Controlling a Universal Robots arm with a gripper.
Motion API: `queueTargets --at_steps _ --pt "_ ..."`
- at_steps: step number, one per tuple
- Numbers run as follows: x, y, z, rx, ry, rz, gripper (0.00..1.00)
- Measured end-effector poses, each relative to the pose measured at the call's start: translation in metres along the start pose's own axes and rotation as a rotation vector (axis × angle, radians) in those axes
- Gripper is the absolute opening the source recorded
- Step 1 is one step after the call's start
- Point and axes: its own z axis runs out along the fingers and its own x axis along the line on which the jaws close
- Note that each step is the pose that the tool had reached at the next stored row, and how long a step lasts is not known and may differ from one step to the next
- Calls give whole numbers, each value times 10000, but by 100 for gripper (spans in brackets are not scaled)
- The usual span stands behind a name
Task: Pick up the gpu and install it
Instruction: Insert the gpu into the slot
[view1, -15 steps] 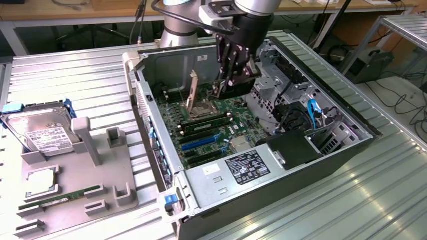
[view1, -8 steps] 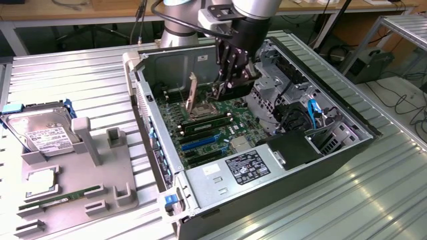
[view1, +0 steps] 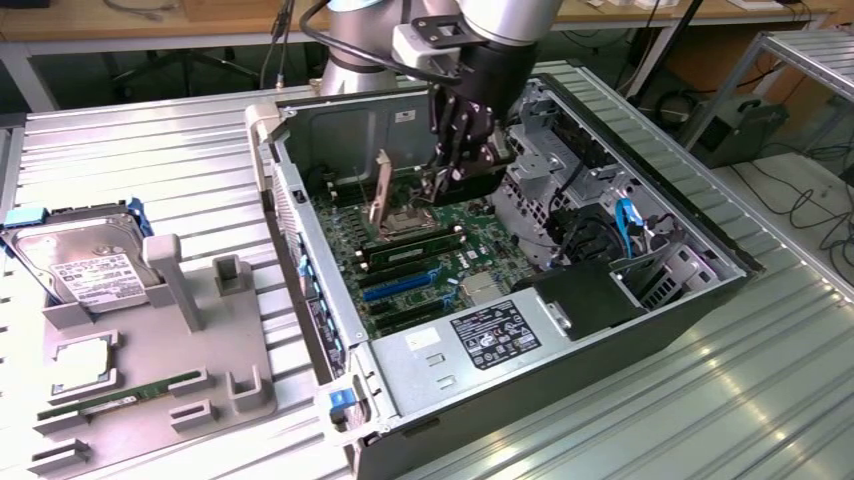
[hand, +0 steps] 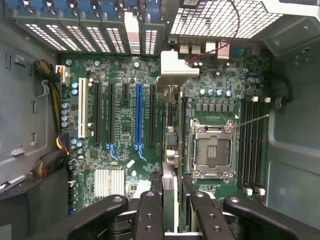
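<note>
Reaching down into the open computer case (view1: 601, 370) with the pincer (view1: 454, 185), closed narrow on the gpu (hand: 170, 145) and gripping it by its upper edge. Carrying the card on edge rather than flat, presumably because only in that pose can its lower contact edge meet a slot from above. Seen from the wrist as a thin dark strip running away from the fingers (hand: 150, 210), with the pale bracket (hand: 175, 70) leading toward the rear wall of the case, where the slot openings sit; a sensible heading, since the bracket belongs against that wall. Gripping well back from the bracket, which leaves that end free to settle against the rear. Lined up lengthwise with the expansion slots of the motherboard (hand: 122, 125), between the blue slot (hand: 139, 117) and the empty processor socket (hand: 212, 150). Hard to tell whether hovering just over the board or touching a slot; judged as mid-installation, with pickup done and seating not confirmed. Working in a case laid on its side on the ribbed metal surface (view1: 134, 160), open face up, hence a straight approach from above. Parked on the grey parts holder (view1: 160, 345) at the exterior view's left: the hard drive (view1: 80, 265) and the green memory stick (view1: 120, 395), well apart from the case and away from the pincer.
</note>
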Motion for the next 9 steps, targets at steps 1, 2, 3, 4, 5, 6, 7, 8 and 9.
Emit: queueTargets --at_steps 1,2,3,4,5,6,7,8,9 --pt "5 4 4 0 -5 0 26" --pt "13 7 7 1 -9 0 26" --pt "23 12 11 1 -12 0 26" --pt "34 15 13 1 -15 1 26" --pt "42 17 15 1 -19 1 26" --pt "54 21 19 1 -22 0 26" --pt "62 24 22 1 -26 -1 26" --pt "71 27 26 1 -29 0 26" --pt "78 31 31 1 -33 0 26"
